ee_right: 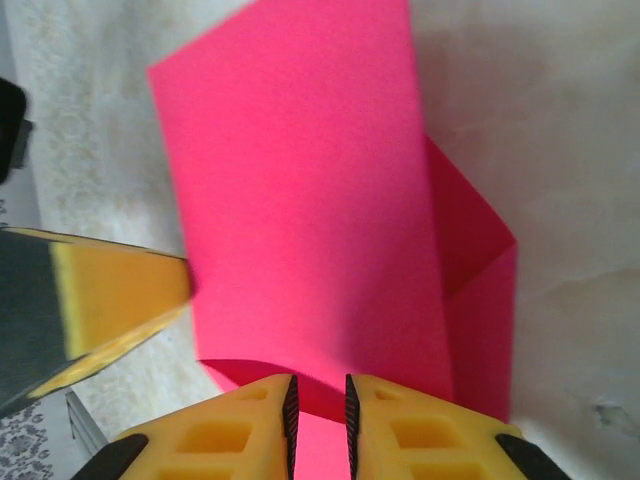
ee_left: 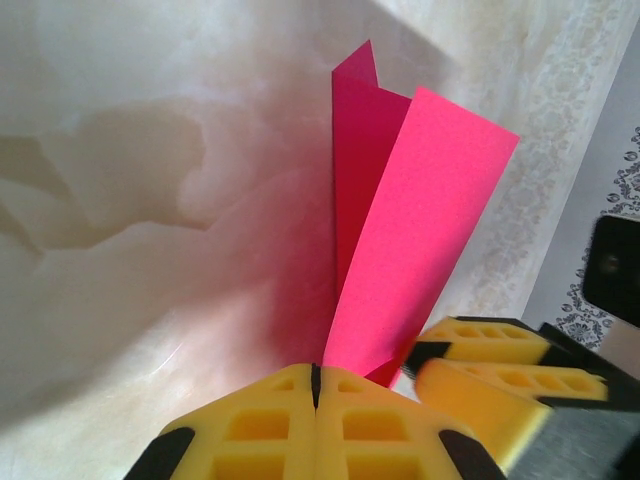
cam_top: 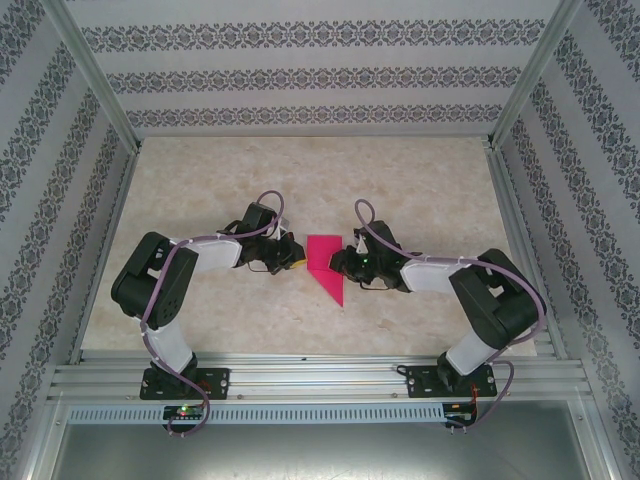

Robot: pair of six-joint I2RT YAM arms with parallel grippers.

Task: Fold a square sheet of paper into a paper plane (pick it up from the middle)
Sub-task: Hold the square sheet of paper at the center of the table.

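The square sheet of paper (cam_top: 327,272) lies partly folded mid-table, magenta-pink, with one sharp point toward the arms. One flap (ee_left: 420,230) stands lifted off the darker layer (ee_left: 352,150) below. My left gripper (cam_top: 297,256) is at the sheet's left edge, its jaws (ee_left: 316,372) pressed together on the flap's lower corner. From the right, my right gripper (cam_top: 340,262) reaches over the sheet; its jaws (ee_right: 318,385) stand narrowly apart, with the curled flap (ee_right: 310,200) just ahead and pink paper showing in the gap.
The table (cam_top: 200,180) is pale marbled stone, walled by patterned panels (cam_top: 320,75) and metal frame rails (cam_top: 320,378). The two grippers sit very close together: a right finger (ee_left: 490,375) beside the left jaws, a left finger (ee_right: 120,295) touching the flap's edge.
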